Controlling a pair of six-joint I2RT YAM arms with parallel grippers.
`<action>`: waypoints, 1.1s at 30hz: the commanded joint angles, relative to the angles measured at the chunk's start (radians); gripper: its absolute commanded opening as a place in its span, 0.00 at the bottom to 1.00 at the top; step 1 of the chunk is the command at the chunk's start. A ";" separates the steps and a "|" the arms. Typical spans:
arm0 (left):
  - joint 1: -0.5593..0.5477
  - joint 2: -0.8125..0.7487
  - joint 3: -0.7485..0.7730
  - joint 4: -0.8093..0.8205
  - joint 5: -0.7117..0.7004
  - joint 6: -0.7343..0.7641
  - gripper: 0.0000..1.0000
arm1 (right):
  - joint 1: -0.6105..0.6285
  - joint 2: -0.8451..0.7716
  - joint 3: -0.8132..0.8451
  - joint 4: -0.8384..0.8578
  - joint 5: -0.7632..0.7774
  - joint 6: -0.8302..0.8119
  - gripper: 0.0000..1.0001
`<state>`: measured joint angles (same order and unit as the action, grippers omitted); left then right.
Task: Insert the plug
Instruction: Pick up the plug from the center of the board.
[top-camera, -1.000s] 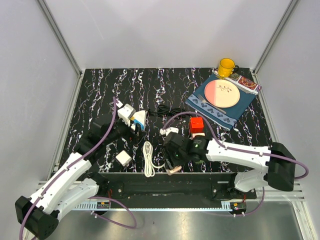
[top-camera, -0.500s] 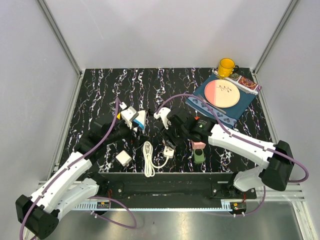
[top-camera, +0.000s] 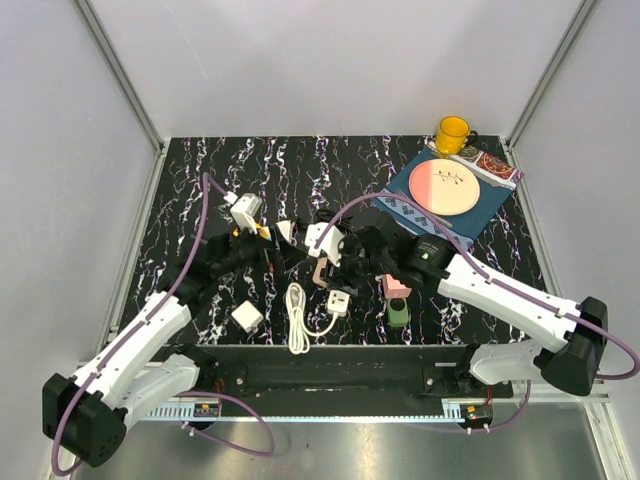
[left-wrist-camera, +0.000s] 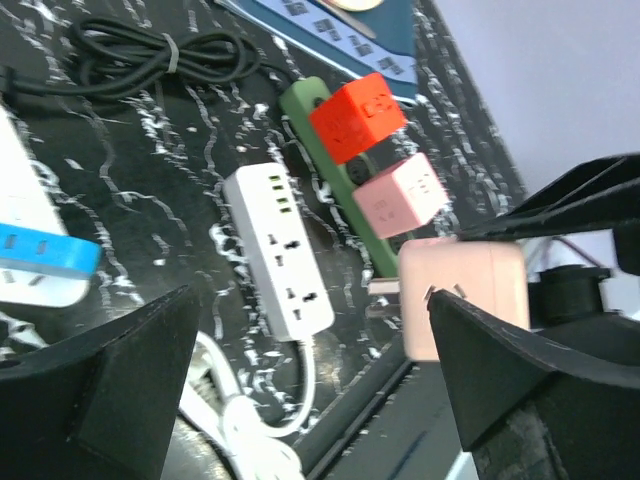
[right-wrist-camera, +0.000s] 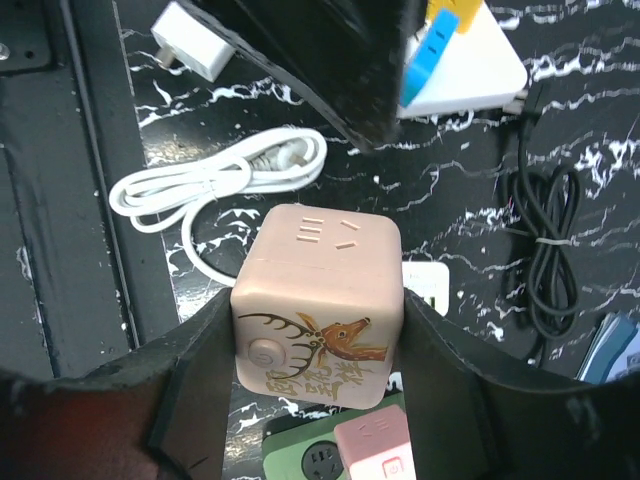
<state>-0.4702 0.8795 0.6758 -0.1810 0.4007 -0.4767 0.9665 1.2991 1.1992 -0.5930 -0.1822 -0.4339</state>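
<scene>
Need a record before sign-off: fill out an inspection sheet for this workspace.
Surface: black marbled table.
Job's things: deer cube held in the right gripper; green power strip carrying a red cube and a pink cube; white power strip beside it.
Clutter: yellow mug; plate on a blue mat; white charger.
Grippers: left gripper open, empty; right gripper shut on the deer cube.
Cables: black cable bundled; white cord coiled.
Surroundings: grey walls; nothing else seen.
</scene>
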 joint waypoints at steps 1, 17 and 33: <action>0.007 0.044 0.008 0.176 0.157 -0.218 0.99 | -0.002 -0.037 0.002 0.067 -0.100 -0.100 0.06; -0.013 0.173 0.062 0.195 0.417 -0.255 0.97 | -0.002 0.032 0.034 0.104 -0.128 -0.147 0.06; -0.059 0.231 0.077 0.103 0.354 -0.203 0.71 | -0.002 0.075 0.039 0.162 -0.117 -0.134 0.08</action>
<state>-0.5148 1.1019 0.7017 -0.0574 0.7773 -0.7006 0.9665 1.3708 1.1969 -0.5289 -0.2832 -0.5636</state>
